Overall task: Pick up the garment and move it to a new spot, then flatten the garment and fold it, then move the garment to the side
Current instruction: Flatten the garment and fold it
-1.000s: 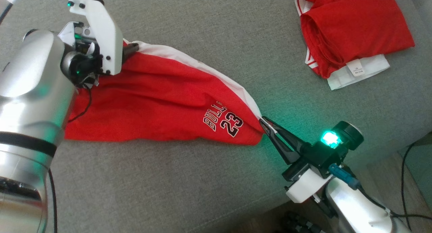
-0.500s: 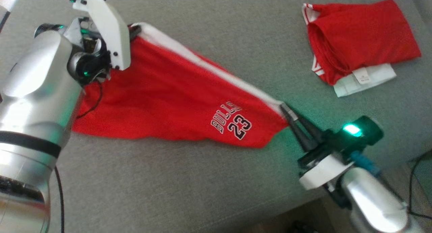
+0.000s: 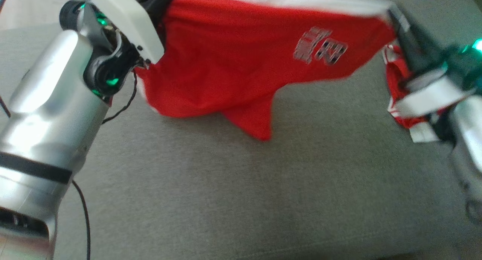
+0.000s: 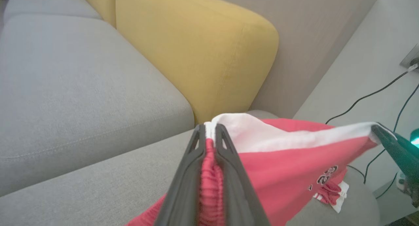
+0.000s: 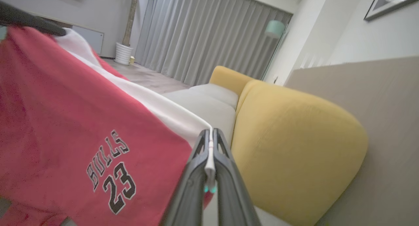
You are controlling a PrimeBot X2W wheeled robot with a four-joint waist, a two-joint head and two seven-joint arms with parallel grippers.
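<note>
Left and right jaws are each clamping just a thin edge of the red shorts (image 3: 233,60) hanging over the couch (image 3: 263,199), so any jerk is probably risking a slip.

"BULLS", arched over "23" in black letters edged with white, stands on the red basketball shorts (image 5: 49,121), just left of and below the tips of the right claw (image 5: 210,132). From the head the same print is blurred beyond reading. From the left wrist only "23" is legible.
</note>
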